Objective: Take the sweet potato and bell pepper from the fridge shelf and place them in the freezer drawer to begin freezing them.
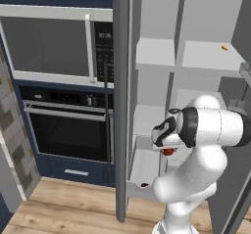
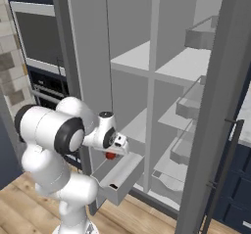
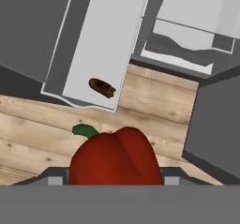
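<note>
My jaws [image 1: 168, 152] are closed on the glossy red bell pepper with the green stem [image 3: 116, 156]; in the hand view it sits right between them at the near edge, its stem pointing left. Beyond it in that view lies the long, narrow light grey freezer drawer [image 3: 75, 45], pulled out over the pale wooden plank floor [image 3: 154, 103], with the dark reddish-brown oblong sweet potato [image 3: 102, 87] lying on the drawer's bottom close to its front wall. The pepper hangs above the floor just outside the drawer's front corner, apart from the drawer.

From the left base view the pepper [image 1: 168, 152] is a small red spot under my wrist, above the drawer [image 1: 142, 167], and the sweet potato [image 1: 144, 184] shows as a dark speck at the near end of the bin. That view also gives the wide pale grey-white fridge shelf [image 1: 196, 54] high up, with a tiny bright orange sliver [image 1: 224, 47] on its right part.

The right base view shows the drawer's [image 2: 119, 176] taller blank front, the pepper [image 2: 111, 154] above its left wall, and the shelf [image 2: 162, 61] far above.
</note>
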